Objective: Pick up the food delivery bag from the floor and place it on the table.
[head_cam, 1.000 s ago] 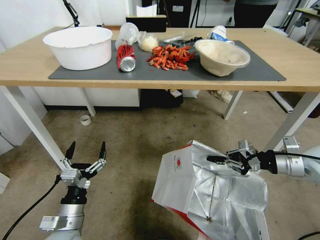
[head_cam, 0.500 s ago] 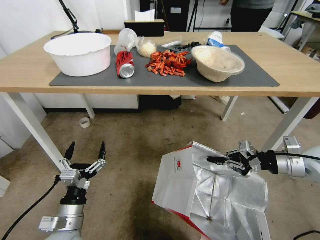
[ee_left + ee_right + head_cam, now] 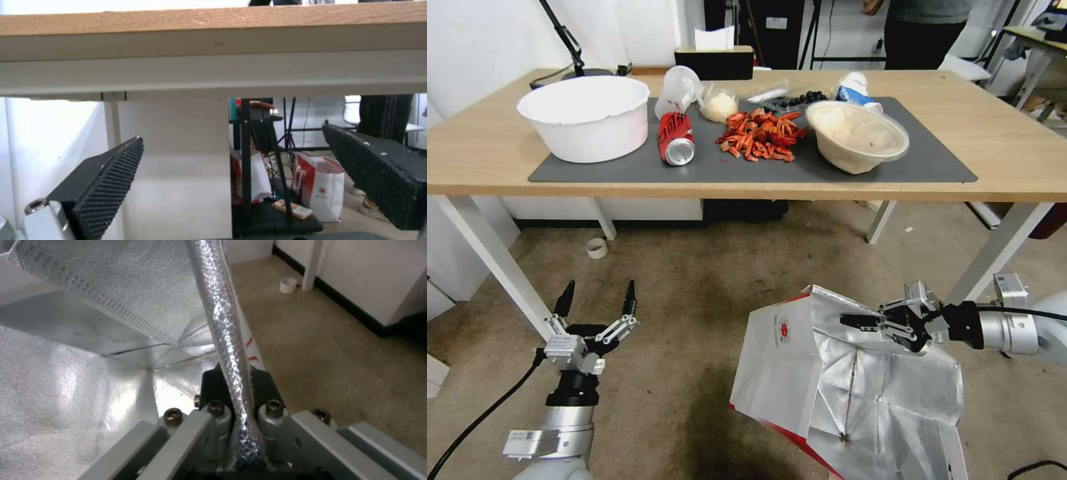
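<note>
Left gripper point(image 3: 597, 300) hovers in front of the table point(image 3: 480, 143), jaws spread, over stained brown floor point(image 3: 694, 280). Right of it, the food delivery bag point(image 3: 840, 380) hangs below the table's front edge, right gripper point(image 3: 854, 321) clamped on its foil rim.

No lettering can be read with certainty. The food delivery bag point(image 3: 780, 373) carries a small round red logo point(image 3: 786, 329) on its white face, its characters too small to make out. The red can point(image 3: 675, 135) lying on the dark mat point(image 3: 934, 163) bears black script that stays illegible.
</note>
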Tool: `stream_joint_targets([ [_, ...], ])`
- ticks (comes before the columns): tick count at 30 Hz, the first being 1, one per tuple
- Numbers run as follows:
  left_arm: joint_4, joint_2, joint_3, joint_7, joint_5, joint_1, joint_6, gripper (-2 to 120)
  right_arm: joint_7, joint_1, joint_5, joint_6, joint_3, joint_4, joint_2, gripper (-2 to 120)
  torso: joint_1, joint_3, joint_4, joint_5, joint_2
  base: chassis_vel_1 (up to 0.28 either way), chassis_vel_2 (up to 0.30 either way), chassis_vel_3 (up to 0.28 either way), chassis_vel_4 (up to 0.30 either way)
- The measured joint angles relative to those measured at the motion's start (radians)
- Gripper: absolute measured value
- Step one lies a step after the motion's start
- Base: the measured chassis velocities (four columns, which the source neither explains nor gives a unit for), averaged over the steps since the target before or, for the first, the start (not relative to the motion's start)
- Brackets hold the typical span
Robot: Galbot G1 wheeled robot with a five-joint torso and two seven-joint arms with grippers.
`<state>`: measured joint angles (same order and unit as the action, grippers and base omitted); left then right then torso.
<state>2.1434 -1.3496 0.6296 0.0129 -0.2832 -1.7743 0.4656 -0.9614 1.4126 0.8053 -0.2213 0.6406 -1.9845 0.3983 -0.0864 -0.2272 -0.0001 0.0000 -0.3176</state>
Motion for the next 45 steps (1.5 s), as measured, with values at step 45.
stream_joint_targets([
  [45,0.001,0.007,0.003,-0.002,-0.013,0.001,-0.003,100,-0.018,-0.01,0.003,0.0,-0.002,-0.007,-0.021,0,-0.063,-0.121,0.0001,-0.0001,-0.183,0.0,0.0,0.0,0.0],
])
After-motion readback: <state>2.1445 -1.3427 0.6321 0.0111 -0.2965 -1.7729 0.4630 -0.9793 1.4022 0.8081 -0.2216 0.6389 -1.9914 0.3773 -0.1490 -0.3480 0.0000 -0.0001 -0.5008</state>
